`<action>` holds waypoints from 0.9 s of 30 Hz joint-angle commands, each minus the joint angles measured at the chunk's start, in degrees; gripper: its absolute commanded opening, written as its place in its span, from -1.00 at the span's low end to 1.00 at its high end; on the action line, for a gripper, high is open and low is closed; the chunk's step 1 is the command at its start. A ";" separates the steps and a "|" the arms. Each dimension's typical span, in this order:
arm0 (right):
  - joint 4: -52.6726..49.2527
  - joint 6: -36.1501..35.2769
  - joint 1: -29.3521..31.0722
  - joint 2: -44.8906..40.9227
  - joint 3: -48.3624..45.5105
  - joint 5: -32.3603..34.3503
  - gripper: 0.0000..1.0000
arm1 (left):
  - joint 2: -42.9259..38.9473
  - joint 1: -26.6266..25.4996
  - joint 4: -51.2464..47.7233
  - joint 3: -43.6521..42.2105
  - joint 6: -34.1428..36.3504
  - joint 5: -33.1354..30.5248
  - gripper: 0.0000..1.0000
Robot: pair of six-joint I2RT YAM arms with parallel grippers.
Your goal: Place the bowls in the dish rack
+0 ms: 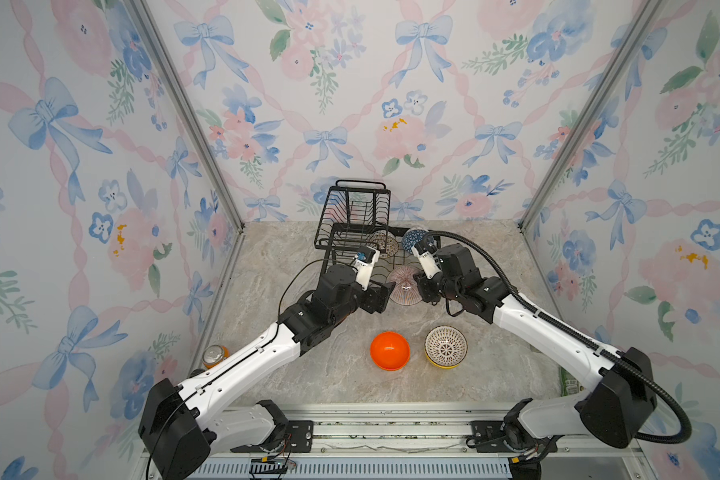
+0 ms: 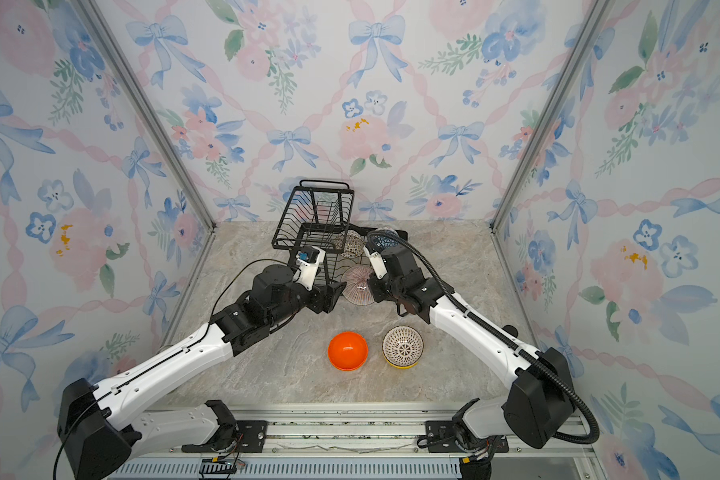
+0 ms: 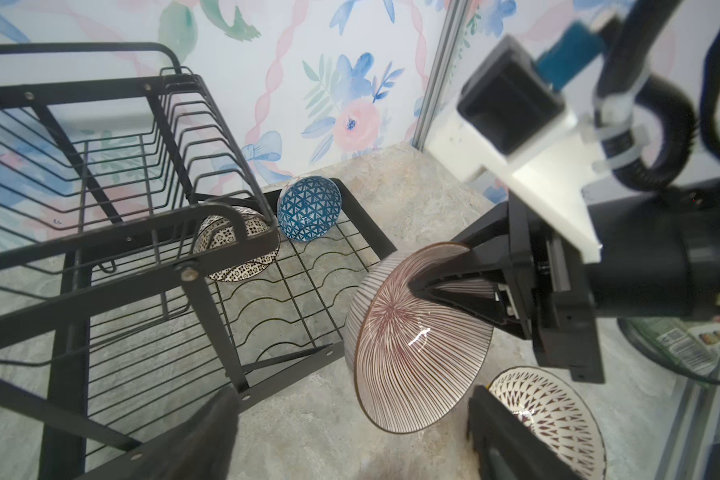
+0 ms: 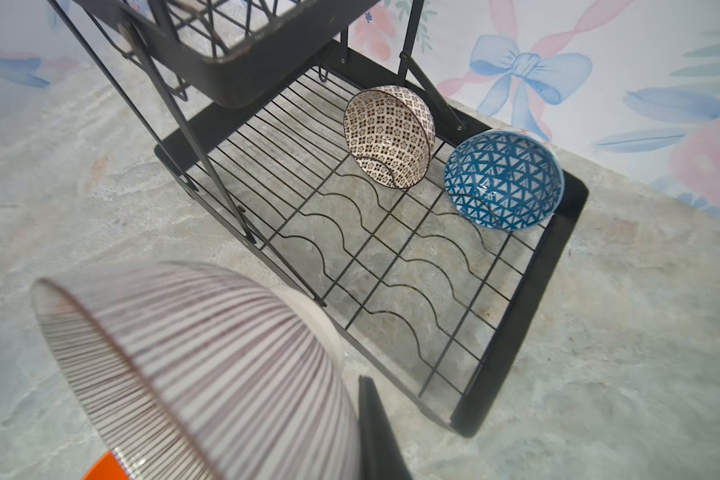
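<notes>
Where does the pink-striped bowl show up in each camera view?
Top view: pink-striped bowl at centre, by the dish rack's near edge.
Top view: bowl at centre.
Left wrist: lower middle, rim in the right end effector.
Right wrist: lower left, close up.
Shared landmark: dish rack's lower tray.

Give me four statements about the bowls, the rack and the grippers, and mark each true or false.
1. The right gripper pinches the pink-striped bowl by its rim. True.
2. The blue geometric bowl sits in the upper basket of the dish rack. False: it stands in the lower tray.
3. The orange bowl lies on the table, outside the rack. True.
4. The left gripper is shut on the black-and-white bowl. False: it is open beside the pink-striped bowl; the black-and-white bowl is in the lower tray.
</notes>
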 commanded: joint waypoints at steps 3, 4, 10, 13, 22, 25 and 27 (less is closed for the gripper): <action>11.57 -16.38 0.34 -0.09 -1.22 10.00 -1.00 | -4.51 4.91 -4.79 -3.16 -1.09 3.54 0.96; 16.13 -19.67 0.44 -0.26 -3.50 11.28 -1.00 | -5.20 5.85 -5.34 -3.72 -1.39 3.71 0.96; 39.60 -34.27 0.22 1.54 -12.78 12.55 -1.00 | -7.09 9.13 -7.64 -5.76 -2.05 4.77 0.96; 47.27 -37.91 0.28 3.59 -14.36 13.02 -1.00 | -7.46 9.73 -7.65 -6.37 -2.12 5.25 0.96; 54.10 -45.94 0.35 8.60 -14.51 13.44 -1.00 | -7.55 10.61 -7.65 -7.18 -1.94 6.07 0.96; 55.70 -48.30 0.35 9.68 -14.75 13.85 -1.00 | -7.62 10.88 -7.63 -7.32 -1.85 6.41 0.96; 56.20 -49.53 0.35 10.31 -14.68 13.79 -1.00 | -7.64 11.06 -7.64 -7.35 -1.77 6.62 0.96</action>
